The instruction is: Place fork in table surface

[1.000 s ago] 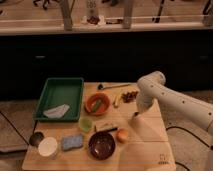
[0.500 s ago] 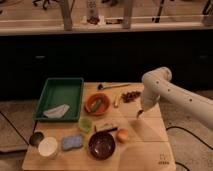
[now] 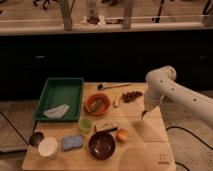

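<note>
Gripper [image 3: 145, 109] hangs nose-down over the right half of the table surface [image 3: 142, 147], near the dark cluster of fruit [image 3: 131, 95] and well apart from the green tray [image 3: 60, 82]. State: I cannot tell whether it is spread or pinching.

Fork [image 3: 143, 116]: I judge the thin pale sliver at my tip to be it, held roughly upright, with its lower end close above the planks. Not certain.

Handling: light, stiff, smooth metal, so likely slippery. The best hold is across the flat of the handle, near mid-length, so it cannot swivel. Released upright it would topple and clatter, so I should lower it and lay it over first.
</note>
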Controlling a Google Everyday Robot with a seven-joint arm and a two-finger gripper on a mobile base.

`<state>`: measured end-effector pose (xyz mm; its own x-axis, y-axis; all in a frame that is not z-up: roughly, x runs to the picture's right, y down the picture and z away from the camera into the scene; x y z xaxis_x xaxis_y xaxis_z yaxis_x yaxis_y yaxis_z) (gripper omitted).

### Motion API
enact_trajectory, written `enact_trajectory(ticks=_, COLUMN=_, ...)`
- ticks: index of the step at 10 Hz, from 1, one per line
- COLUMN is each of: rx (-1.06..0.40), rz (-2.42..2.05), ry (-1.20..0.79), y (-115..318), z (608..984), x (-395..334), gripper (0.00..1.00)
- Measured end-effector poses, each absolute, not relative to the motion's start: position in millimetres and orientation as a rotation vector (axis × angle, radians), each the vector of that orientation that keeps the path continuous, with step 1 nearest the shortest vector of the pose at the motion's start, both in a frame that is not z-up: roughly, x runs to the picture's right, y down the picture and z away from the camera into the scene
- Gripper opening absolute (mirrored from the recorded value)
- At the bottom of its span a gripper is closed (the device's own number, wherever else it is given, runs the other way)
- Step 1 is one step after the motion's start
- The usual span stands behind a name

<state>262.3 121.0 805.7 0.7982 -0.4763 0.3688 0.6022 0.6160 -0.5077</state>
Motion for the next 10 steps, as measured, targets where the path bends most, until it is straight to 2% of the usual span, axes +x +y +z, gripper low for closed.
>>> enact_trajectory(ticks=10, rx=-0.693, rz=-0.718, ry=-0.243, y=136.2, z=811.0, x=267.2, gripper=0.03)
